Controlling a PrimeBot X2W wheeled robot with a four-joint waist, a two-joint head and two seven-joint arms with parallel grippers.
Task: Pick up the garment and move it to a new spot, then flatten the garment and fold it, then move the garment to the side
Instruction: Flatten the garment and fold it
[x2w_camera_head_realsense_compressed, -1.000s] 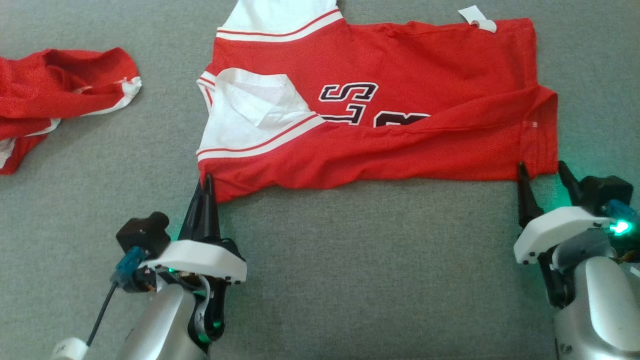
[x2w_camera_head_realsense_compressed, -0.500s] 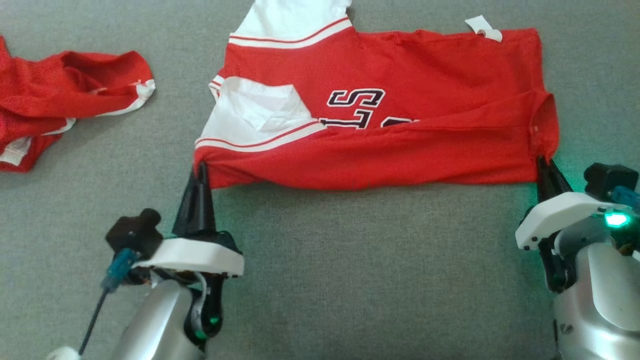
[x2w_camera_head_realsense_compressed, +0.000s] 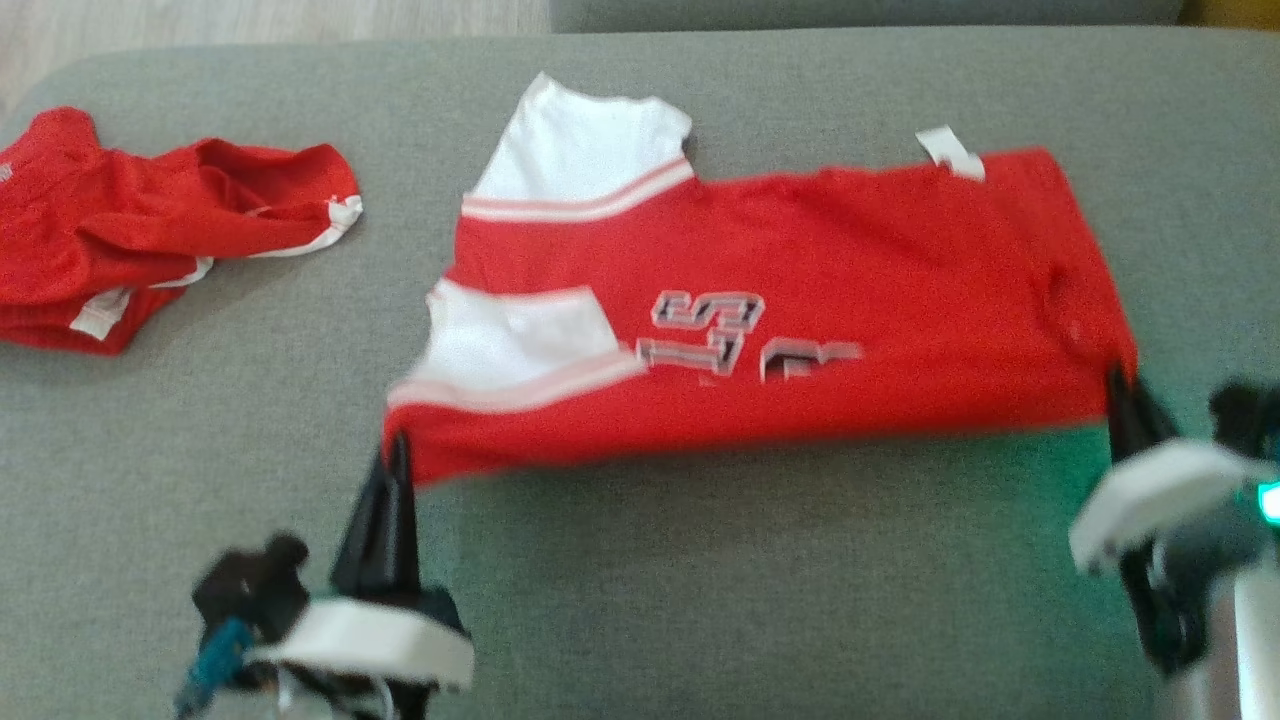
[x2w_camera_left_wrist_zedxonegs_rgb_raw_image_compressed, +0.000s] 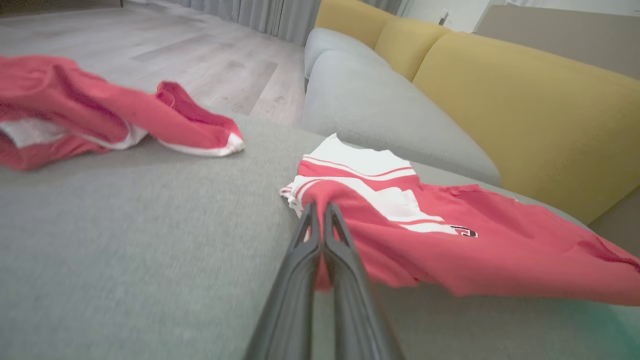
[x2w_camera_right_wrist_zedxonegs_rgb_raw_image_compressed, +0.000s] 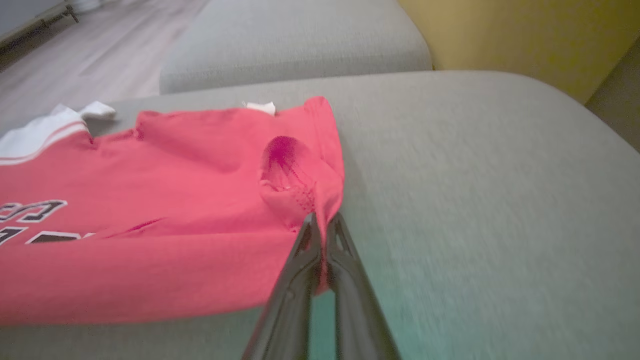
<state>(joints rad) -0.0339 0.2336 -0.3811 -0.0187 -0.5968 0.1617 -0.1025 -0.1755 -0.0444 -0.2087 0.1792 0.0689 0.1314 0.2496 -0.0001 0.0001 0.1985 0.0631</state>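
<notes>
We have the jersey (x2w_camera_head_realsense_compressed: 800, 300) across the middle of the grey cushion (x2w_camera_head_realsense_compressed: 700, 580), sleeves to the left, already doubled along its near side. Our left pincer (x2w_camera_head_realsense_compressed: 398, 450) is clamped on its near left corner and our right pincer (x2w_camera_head_realsense_compressed: 1120, 385) on its near right corner. The near edge seems to hang just off the cushion between them. We judge this to be the flattening step. The next move calls for both arms to lay that edge back down on the near side and let go of it. The red shorts (x2w_camera_head_realsense_compressed: 150, 240) lie well apart, far left.
</notes>
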